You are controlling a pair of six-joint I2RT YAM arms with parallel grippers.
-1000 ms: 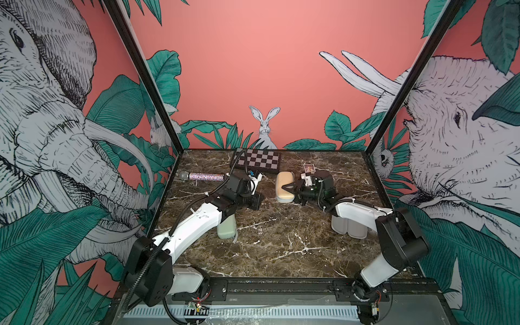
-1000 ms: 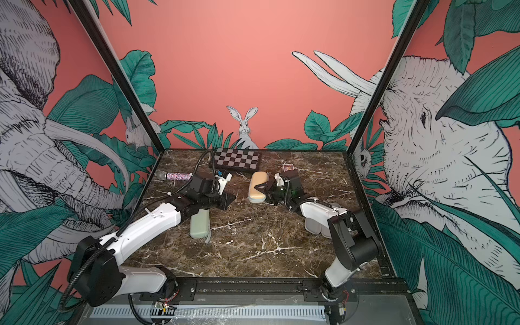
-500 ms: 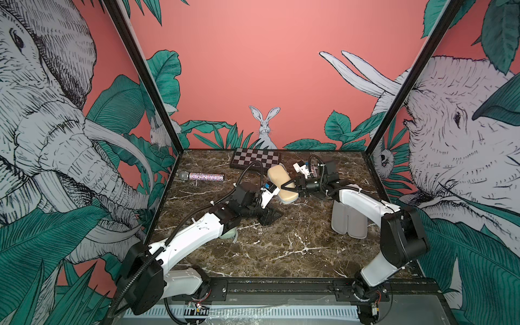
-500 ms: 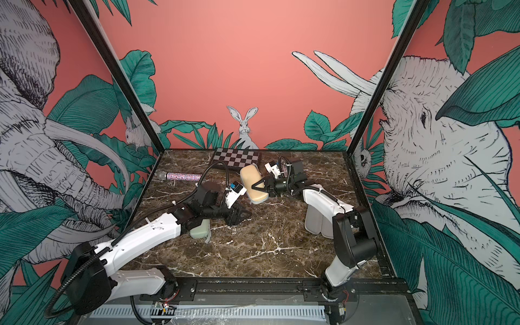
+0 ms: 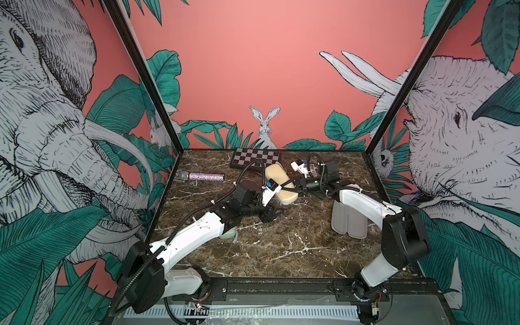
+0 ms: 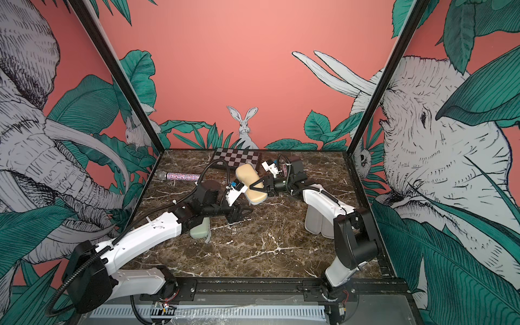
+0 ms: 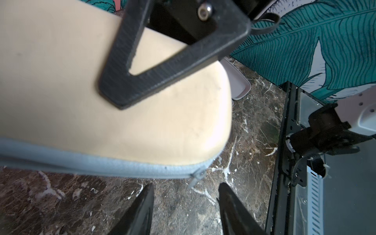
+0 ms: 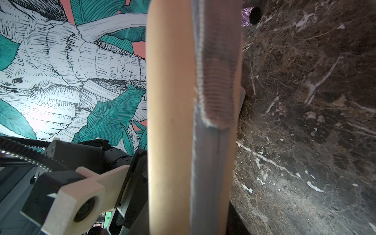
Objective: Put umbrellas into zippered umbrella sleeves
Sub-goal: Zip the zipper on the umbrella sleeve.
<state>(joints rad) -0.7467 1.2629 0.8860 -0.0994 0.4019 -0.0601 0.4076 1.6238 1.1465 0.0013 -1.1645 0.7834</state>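
Gripping the cream sleeve [image 5: 277, 174] across its middle, the right claw [image 6: 257, 187] held it clear of the surface [image 5: 281, 247], tilted, with one black finger [image 7: 162, 67] flat on the upper shell; the other finger was hidden beneath the case. In the right wrist view the sleeve [image 8: 168, 101] stood on edge between the jaws, its grey zipper band [image 8: 205, 162] facing the camera; whether an umbrella lay inside could not be told.

The left claw [image 5: 270, 215] sat below and just short of the sleeve's lower end, its jaws parted and holding nothing. In the left wrist view the two dark fingertips [image 7: 146, 195] pointed at the zipper band [image 7: 101, 164] along the shell's edge; the small zipper pull [image 7: 196, 177] hung at the rounded corner, just ahead of the left claw [image 7: 185, 195] and apart from both tips; the zipper looked shut along the stretch that showed.

Behind the left claw, half under its arm, a mint green piece [image 6: 199, 229] lay on the surface; whether it was umbrella or sleeve was unclear. Behind the right claw, beside its arm, an open sleeve [image 5: 349, 222] lay with its two grey-lined halves up; its shell colour did not show.

Beyond both claws, by the back wall, lay a checkered board [image 5: 256, 157]; well off to the left claw's outer side lay a glittery microphone [image 5: 202, 176].
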